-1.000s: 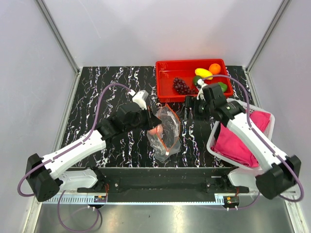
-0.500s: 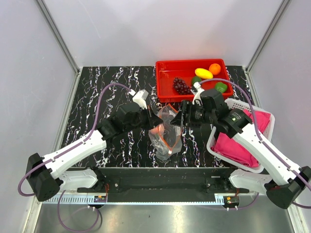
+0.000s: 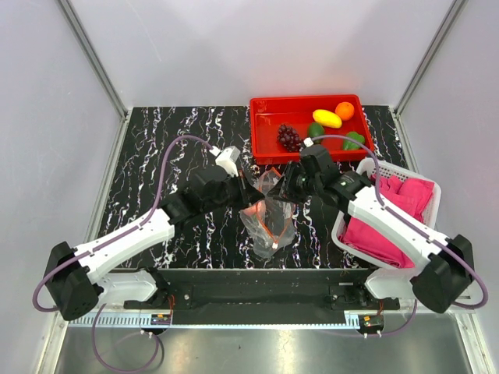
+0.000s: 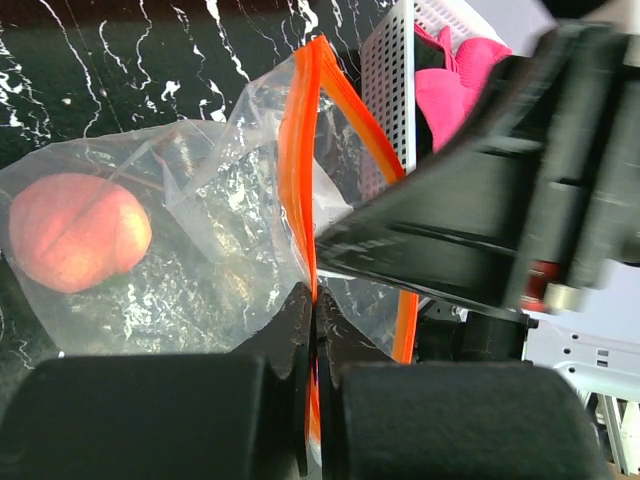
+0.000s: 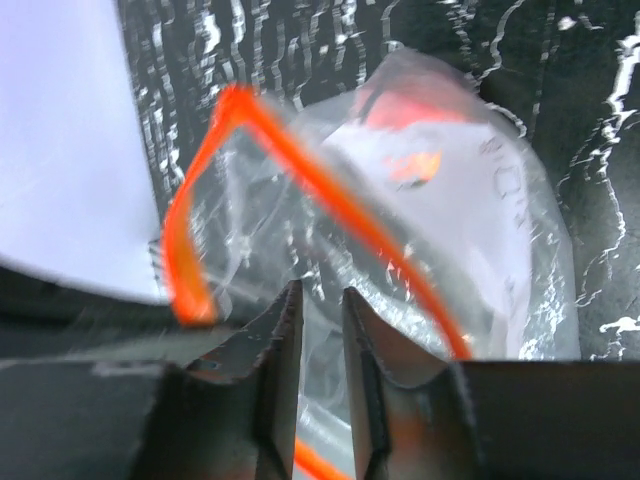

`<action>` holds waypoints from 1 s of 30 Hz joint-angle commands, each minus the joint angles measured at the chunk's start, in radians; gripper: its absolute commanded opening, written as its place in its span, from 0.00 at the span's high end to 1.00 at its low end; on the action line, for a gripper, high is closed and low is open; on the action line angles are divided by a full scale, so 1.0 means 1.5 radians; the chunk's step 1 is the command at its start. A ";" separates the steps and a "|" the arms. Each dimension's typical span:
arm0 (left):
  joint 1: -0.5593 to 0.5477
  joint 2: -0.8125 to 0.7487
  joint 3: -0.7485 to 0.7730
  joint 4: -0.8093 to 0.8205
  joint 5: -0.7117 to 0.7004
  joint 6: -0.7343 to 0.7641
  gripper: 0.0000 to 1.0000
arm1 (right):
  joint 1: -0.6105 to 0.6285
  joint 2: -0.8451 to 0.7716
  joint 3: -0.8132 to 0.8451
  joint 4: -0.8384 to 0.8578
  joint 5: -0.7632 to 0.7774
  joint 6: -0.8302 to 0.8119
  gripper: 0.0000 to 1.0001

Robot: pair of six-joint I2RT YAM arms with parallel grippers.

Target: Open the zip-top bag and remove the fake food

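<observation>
Mid-surface, toward the near edge, the left end effector [image 4: 311, 305] is pressed together on the zip-top bag's [image 3: 267, 214] orange strip. The right end effector [image 5: 320, 300] straddles blurred film, and its grip is unclear. A peach-coloured piece [image 4: 78, 232] shows hazily inside. In the far-right red tray [image 3: 269, 156], the green pepper [image 3: 355, 139] is partly hidden.

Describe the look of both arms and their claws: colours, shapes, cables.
The left arm and right arm share one build: smooth white shell links, bulky black joints and black bases. A thin purple cable loops along each arm to a small white block at the wrist. The left claw and right claw are black, each with two tapering fingers.
</observation>
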 commanded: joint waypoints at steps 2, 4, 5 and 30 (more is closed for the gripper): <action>0.003 0.004 -0.008 0.056 0.020 -0.009 1.00 | 0.005 0.025 -0.014 0.051 0.059 0.041 0.80; 0.003 0.004 -0.009 0.058 0.022 -0.009 1.00 | 0.005 0.033 -0.021 0.055 0.063 0.055 0.83; 0.003 0.004 -0.008 0.058 0.023 -0.009 1.00 | 0.005 0.037 -0.023 0.058 0.063 0.062 0.82; -0.021 0.031 0.016 0.084 0.053 -0.009 1.00 | 0.043 0.083 -0.103 0.151 0.109 0.087 0.79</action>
